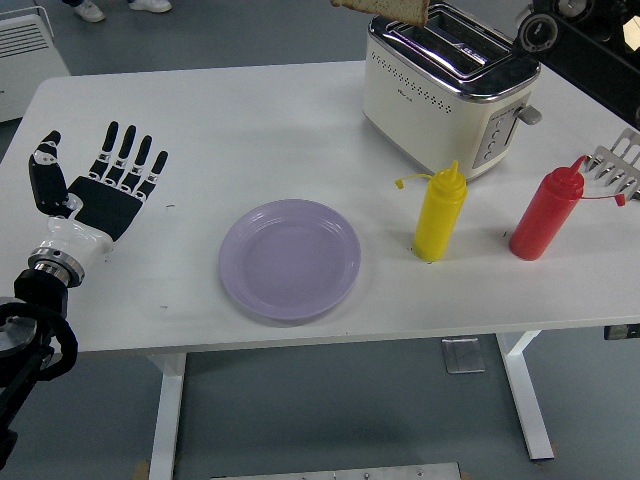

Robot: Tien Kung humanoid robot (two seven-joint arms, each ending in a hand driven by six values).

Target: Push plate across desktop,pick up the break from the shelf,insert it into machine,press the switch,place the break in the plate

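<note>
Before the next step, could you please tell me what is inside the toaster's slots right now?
Both slots of the toaster look empty from above; their depths are hidden. The bread slice is in the air above its far left corner.

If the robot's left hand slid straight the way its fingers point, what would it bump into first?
Probably nothing: the left hand lies flat with fingers pointing up and slightly right, toward the far table edge. That stretch looks bare; the plate sits off to the right.
</note>
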